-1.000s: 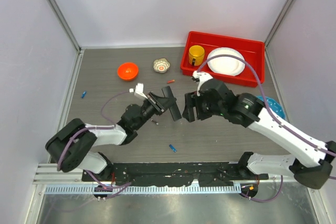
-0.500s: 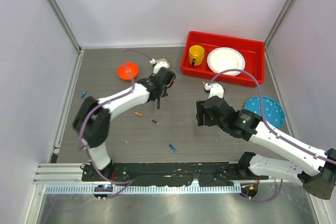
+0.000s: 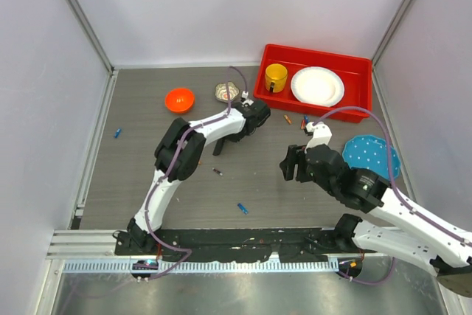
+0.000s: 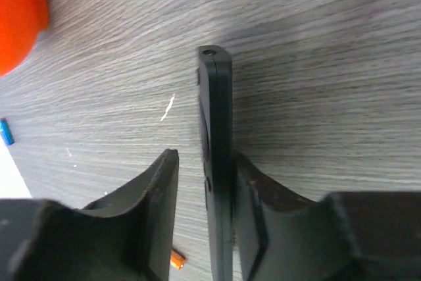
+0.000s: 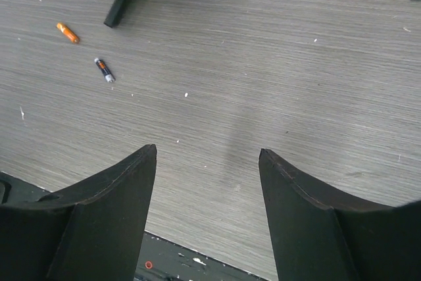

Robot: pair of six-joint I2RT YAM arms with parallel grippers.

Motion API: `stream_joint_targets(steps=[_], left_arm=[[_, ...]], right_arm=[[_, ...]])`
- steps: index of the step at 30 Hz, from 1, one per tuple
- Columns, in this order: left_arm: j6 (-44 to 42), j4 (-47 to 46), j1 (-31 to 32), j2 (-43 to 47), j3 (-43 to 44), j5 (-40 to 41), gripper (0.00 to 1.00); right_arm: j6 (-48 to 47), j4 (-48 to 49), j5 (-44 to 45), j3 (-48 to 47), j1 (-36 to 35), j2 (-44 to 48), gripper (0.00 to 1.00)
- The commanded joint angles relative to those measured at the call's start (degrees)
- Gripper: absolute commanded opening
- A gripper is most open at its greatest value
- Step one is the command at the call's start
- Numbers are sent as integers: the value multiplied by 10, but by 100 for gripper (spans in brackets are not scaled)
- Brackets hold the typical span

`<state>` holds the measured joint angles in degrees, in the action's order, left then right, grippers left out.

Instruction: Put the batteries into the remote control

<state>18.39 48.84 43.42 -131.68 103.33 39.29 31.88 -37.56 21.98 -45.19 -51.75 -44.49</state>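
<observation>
Swung farther toward the red bin (image 3: 316, 51) with the left arm since half a second ago, wrist now just beside its near left corner; pulled back slightly toward the near edge with the right. Cannot read any print on the batteries (image 5: 104, 70): too small.

Left gripper (image 4: 205, 157): jaws slightly apart around the remote control (image 4: 216, 116), set on its thin edge between them, flush against one finger, clear of the other. Far end down by the table (image 3: 280, 204); cannot tell whether touching.

Right gripper (image 5: 205, 159): jaws wide apart, nothing between them, hanging over bare wood grain, well apart from the remote control.

Around, in the bin: white plate (image 3: 317, 85) and yellow cup (image 3: 276, 76), side by side. On the table: blue plate (image 3: 372, 154) at the right, orange bowl (image 3: 179, 99) and small patterned bowl (image 3: 226, 92) toward the back. Scattered loose: orange battery (image 5: 68, 32) and dark battery (image 5: 104, 70) near the remote control, a few more in front of the bin, one blue battery (image 3: 242, 208) near the arm bases, another by the left wall.
</observation>
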Motion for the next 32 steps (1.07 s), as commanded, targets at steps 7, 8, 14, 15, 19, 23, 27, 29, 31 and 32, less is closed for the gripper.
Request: stream_joint_targets(steps=[7,8,14,15,19,23,27,29,31,32], left_arm=[[2,19,44,18,6,-37,80],[2,25,54,25,19,-32,84],[31,-46,66,249,-93,-86,100],[43,-92,64,283,-121,-114,100],[146,-164,55,431,-253,-110,100],[252,-164,55,526,-367,-76,100],[266,-200,54,597,-440,-106,100],[258,-237,54,622,-473,-138,100],[256,-264,54,664,-508,-148,100],[253,-276,55,679,-513,-149,100]], right_arm=[[13,-34,49,-13,0,67,70],[15,-36,50,-14,-1,67,70],[34,-36,78,-17,0,87,70],[33,-33,81,-9,-1,92,70],[33,-12,81,21,0,115,70],[29,34,75,54,0,126,70],[23,74,65,74,-1,101,70],[34,92,64,75,-1,81,75],[47,113,60,76,0,74,85],[48,119,56,78,-1,74,86]])
